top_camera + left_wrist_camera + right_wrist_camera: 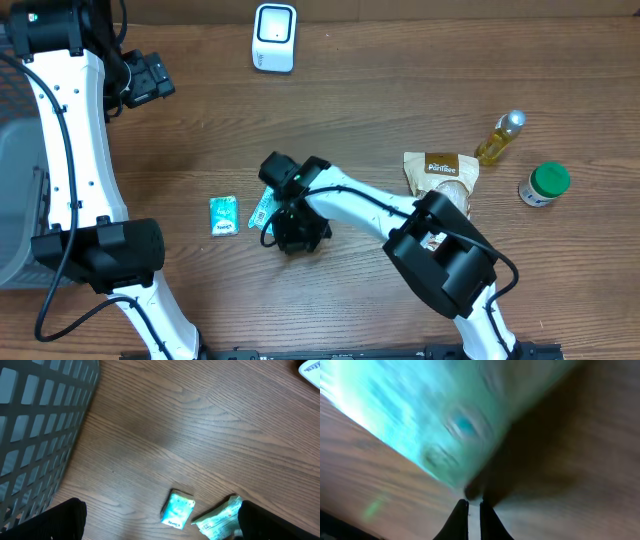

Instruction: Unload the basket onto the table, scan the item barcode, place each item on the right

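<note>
Hand of right arm [474, 509] points downward, pinched closed beside teal packet [261, 208].

A brown wooden tabletop [400, 90] fills the overhead view from edge to edge, its grain running in long, wavy streaks from side to side. The light on it is even and soft, and shadows fall with blurred edges. A narrow black strip [330, 354] runs along the near edge. At the left edge stands a grey mesh basket [15, 200]. In the left wrist view, its wall [35, 425] is a grid of square openings, curving against the wood [200, 425], where a dim shadow patch lies. In the right wrist view the wood [580, 485] is blurred and dark.
</note>
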`<state>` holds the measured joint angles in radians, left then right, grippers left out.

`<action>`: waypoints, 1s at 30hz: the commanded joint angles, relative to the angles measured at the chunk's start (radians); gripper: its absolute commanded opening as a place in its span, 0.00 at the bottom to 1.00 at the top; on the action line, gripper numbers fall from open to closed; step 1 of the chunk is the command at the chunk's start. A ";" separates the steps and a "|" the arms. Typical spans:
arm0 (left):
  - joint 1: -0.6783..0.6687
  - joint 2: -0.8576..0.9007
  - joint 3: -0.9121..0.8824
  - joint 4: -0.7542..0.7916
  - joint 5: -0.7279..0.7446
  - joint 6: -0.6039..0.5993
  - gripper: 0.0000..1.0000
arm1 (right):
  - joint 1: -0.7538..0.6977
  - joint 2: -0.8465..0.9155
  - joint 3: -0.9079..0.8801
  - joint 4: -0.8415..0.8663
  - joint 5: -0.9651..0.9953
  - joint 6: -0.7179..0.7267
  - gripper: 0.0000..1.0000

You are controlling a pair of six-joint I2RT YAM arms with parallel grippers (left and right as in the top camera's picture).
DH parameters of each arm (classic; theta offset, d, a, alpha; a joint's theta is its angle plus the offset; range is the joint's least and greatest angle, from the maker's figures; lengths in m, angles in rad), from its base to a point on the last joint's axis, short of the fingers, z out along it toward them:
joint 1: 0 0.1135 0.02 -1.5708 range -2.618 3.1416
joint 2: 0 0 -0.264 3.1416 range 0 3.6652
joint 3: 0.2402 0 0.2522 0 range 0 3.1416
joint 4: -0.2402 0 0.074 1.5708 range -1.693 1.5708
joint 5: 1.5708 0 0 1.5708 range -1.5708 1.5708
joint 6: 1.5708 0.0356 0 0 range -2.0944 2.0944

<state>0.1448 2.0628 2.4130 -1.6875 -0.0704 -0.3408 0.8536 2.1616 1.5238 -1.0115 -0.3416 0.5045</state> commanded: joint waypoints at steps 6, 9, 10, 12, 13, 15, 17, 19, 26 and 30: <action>-0.001 -0.023 -0.004 -0.002 0.009 0.004 1.00 | -0.107 -0.002 0.190 -0.202 0.185 0.011 0.18; -0.001 -0.023 -0.004 -0.002 0.008 0.004 1.00 | -0.155 -0.002 0.204 -0.162 0.183 0.004 0.51; -0.001 -0.023 -0.004 -0.002 0.009 0.004 1.00 | -0.167 -0.001 0.203 -0.146 0.183 0.004 0.60; -0.001 -0.023 -0.004 -0.002 0.009 0.004 1.00 | -0.190 -0.001 0.195 -0.114 0.175 0.004 0.66; -0.001 -0.023 -0.004 -0.002 0.008 0.004 1.00 | -0.198 -0.001 0.195 -0.104 0.163 0.003 0.68; -0.001 -0.023 -0.004 -0.002 0.009 0.004 0.99 | -0.208 -0.001 0.192 -0.077 0.113 -0.024 0.68; -0.001 -0.023 -0.004 -0.002 0.008 0.004 0.99 | -0.208 -0.001 0.191 -0.047 0.059 -0.069 0.68; -0.001 -0.023 -0.004 -0.002 0.008 0.004 1.00 | -0.209 -0.001 0.190 -0.016 0.026 -0.110 0.65; -0.001 -0.023 -0.004 -0.002 0.009 0.004 1.00 | -0.220 -0.001 0.178 0.011 -0.017 -0.113 0.56; -0.001 -0.023 -0.004 -0.002 0.008 0.004 1.00 | -0.220 -0.001 0.141 0.069 -0.020 -0.112 0.56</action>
<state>0.1448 2.0628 2.4130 -1.6871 -0.0700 -0.3408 0.6365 2.1704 1.6943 -0.9634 -0.3378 0.4061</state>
